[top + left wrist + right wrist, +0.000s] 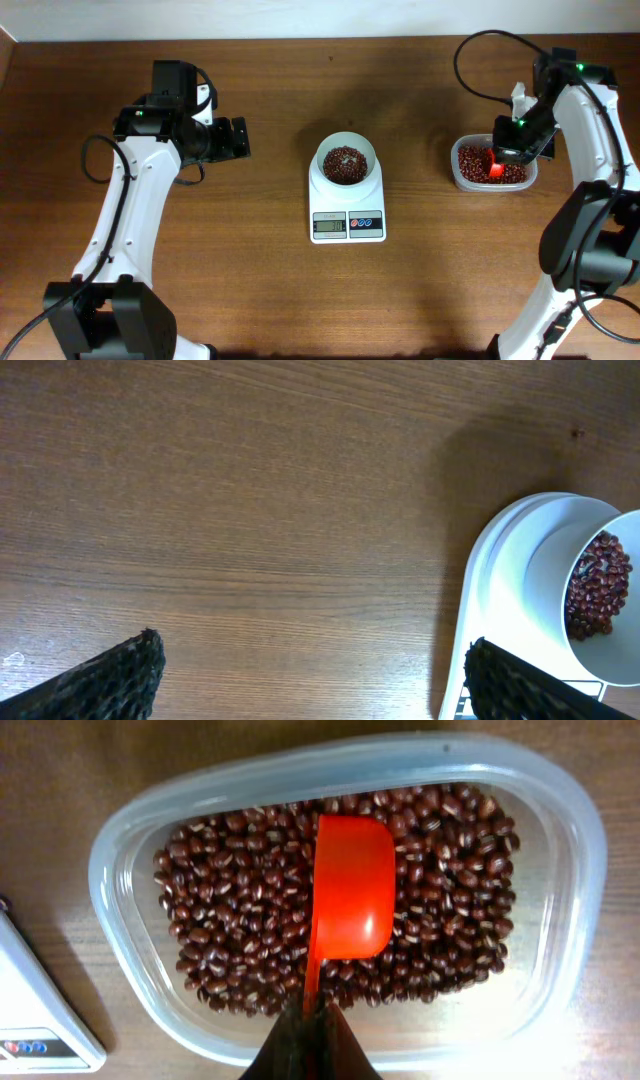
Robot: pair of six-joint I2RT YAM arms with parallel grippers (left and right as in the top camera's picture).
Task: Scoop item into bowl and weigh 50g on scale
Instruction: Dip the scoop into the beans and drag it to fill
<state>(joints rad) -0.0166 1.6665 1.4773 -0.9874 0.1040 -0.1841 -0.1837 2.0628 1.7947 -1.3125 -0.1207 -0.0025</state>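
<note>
1. The right tool is clamping a red scoop over beans in the tub, at 3 o'clock from the scale.
2. The bowl, holding beans, is sitting on the scale.
3. The left tool is hovering at 9 o'clock, fingers apart.

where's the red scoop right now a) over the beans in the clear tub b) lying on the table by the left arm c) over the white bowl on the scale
A: the right wrist view shows the red scoop over the beans inside the clear tub.
</note>
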